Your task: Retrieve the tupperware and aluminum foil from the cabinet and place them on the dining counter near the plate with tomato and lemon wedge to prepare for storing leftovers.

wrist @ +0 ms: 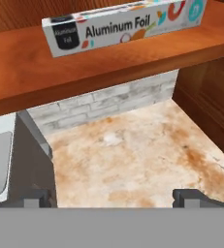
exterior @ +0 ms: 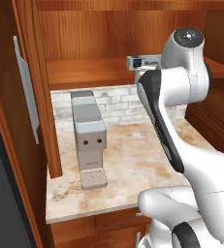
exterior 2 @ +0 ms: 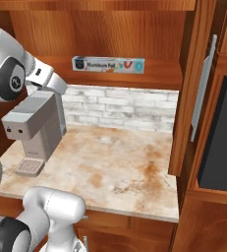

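Reaching up for the aluminum foil, jaws spread wide and empty.

My gripper [wrist: 113, 197] stands fully open with nothing between its fingertips [wrist: 188, 197], hanging over the marble-look countertop [wrist: 133, 160] with the coffee machine [wrist: 16, 160] close on one side in the hand view. The aluminum foil [wrist: 125, 25] lies lengthwise along the front of the cabinet's wooden shelf [wrist: 84, 72], above and beyond my fingers, well apart from them. To take it well, I judge I should rise until my jaws are level with the box, clear the shelf's front edge, and square my fingers across the box's narrow width near its middle, so that it does not tip when lifted. From the right base view the box [exterior 2: 108, 64] sits alone on its shelf; I see no tupperware near it.
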{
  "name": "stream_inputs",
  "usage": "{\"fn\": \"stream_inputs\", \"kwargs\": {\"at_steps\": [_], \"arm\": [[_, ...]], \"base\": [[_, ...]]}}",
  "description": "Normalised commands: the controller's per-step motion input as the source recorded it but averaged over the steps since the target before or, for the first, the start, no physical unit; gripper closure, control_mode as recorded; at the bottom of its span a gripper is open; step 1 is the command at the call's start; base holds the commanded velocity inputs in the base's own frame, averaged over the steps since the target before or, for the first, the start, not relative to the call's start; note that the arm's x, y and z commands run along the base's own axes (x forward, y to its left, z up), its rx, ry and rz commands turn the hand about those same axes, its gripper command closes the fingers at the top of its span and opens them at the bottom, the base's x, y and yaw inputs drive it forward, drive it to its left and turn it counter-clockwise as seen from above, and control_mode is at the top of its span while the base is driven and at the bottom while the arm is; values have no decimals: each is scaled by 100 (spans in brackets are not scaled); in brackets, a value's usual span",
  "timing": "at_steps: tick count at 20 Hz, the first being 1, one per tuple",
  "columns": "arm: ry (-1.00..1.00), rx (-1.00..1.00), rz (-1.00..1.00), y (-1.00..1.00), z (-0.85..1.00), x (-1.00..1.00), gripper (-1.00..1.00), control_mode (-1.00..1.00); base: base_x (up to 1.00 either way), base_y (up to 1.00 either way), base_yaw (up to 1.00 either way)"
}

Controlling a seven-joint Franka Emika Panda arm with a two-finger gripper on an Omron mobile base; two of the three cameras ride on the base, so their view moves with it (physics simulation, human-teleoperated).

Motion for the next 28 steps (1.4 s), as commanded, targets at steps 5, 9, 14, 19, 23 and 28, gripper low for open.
{"fn": "stream_inputs", "kwargs": {"at_steps": [5, 9, 14, 19, 23, 28], "arm": [[0, -2, -12, 17, 4, 50, -100, -100], [0, -8, -10, 11, 0, 40, -100, -100], [0, -14, -9, 11, 0, 47, -100, -100], [0, -15, -8, 7, 0, 50, -100, -100], [-5, -7, -9, 3, 0, 46, -100, -100], [-16, 0, -12, 0, 0, 42, -100, -100]], "base": [[0, 0, 0], [0, 0, 0], [0, 0, 0], [0, 0, 0], [0, 0, 0], [0, 0, 0]]}}
